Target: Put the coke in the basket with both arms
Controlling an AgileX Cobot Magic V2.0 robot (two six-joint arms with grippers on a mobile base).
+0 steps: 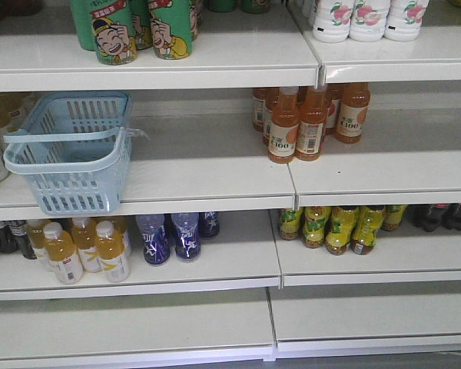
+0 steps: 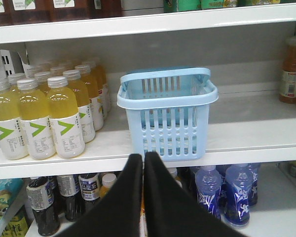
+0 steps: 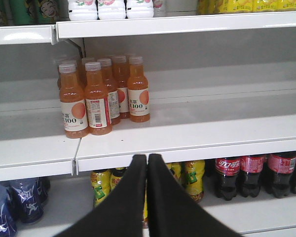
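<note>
Basket (image 2: pixel 170 133) beside yellow drinks (image 2: pixel 64 116); coke (image 3: pixel 227 176) shelf below orange juice (image 3: pixel 98 98); left pincer (image 2: pixel 143 157), right pincer (image 3: pixel 147 158) closed, empty.

On my feeds the basket (image 2: pixel 167 123) looked like smooth, pale blue moulded plastic with a faint sheen. The shelf (image 1: pixel 215 165) read as white painted metal, satin and catching soft glare. The coke (image 3: pixel 228 173) bottles were clear glossy plastic with shiny red film labels. The left gripper (image 2: pixel 143 157) and right gripper (image 3: pixel 147 158) showed matt black.

Basket (image 2: pixel 167 133) on the shelf (image 2: pixel 246 133), dead ahead of left gripper (image 2: pixel 143 157); cokes (image 3: pixel 228 177) one shelf down, right of right gripper (image 3: pixel 147 159).
</note>
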